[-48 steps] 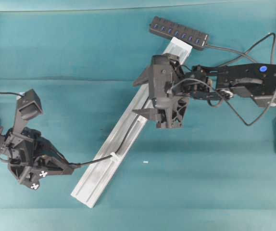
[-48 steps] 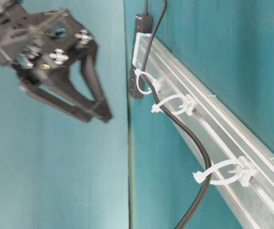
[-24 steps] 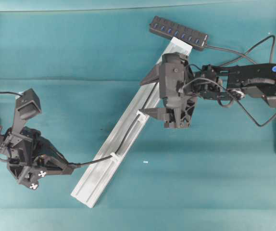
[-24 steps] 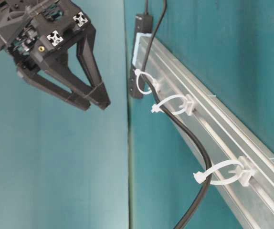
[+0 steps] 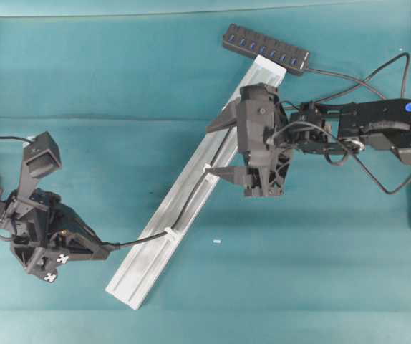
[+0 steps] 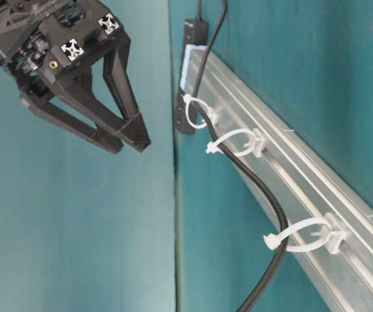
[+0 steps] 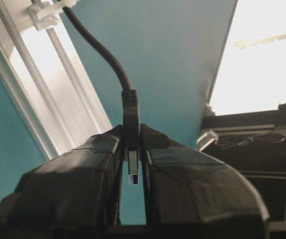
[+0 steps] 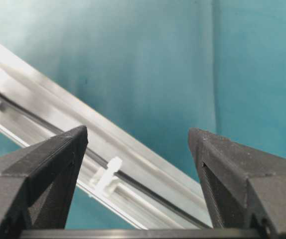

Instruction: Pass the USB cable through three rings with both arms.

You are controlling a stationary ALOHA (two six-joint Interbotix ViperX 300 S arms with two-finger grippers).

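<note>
Left gripper (image 7: pixel 132 164) clamping cable (image 6: pixel 264 195) plug, cable through three rings (image 6: pixel 297 237), right gripper (image 8: pixel 138 144) agape above rail (image 5: pixel 155 251)

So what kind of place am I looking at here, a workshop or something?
Most likely a robotics lab test bench: two black robot arms, the left tool and right tool, work over a teal-covered table holding only an aluminium rail with white rings, a black USB hub and a USB cable.

teal table (image 5: pixel 119 79) carries a silver rail (image 5: pixel 155 254) and black hub (image 5: pixel 266 49).
</note>
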